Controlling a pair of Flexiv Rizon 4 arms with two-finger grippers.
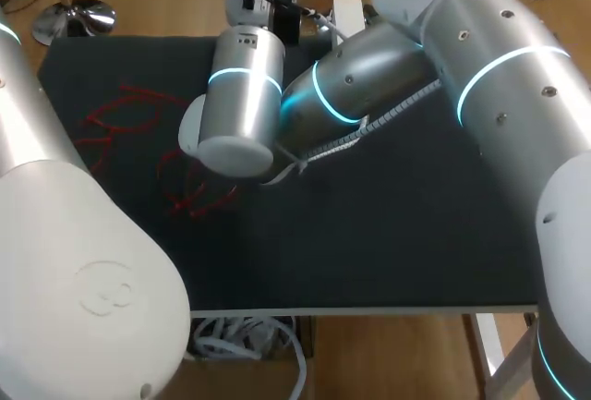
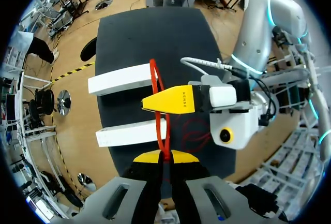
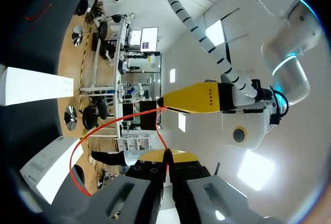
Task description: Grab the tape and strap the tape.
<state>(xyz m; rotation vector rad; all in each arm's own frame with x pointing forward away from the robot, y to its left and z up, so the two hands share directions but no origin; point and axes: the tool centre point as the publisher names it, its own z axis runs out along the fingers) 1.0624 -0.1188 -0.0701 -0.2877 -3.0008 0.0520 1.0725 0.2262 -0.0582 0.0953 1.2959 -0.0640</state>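
Note:
A thin red tape (image 2: 159, 111) runs slack between my two grippers, above the black table (image 2: 150, 32). My left gripper (image 2: 165, 156) is shut on its near end. Just ahead, my right gripper (image 2: 169, 100) is shut on the same strand, which bows into a loop past it. In the right wrist view, the right gripper (image 3: 166, 154) pinches the red tape (image 3: 103, 125), and the left gripper (image 3: 192, 98) holds it further along. In the head view both grippers' fingers are out of the picture. More red tape (image 1: 129, 118) lies loose on the mat at the left.
Two long white blocks (image 2: 121, 78) (image 2: 129, 132) lie side by side on the table under the grippers, with a gap between them. My right arm's silver links (image 1: 369, 86) cross the middle of the table. The table's front edge (image 1: 369, 309) is near.

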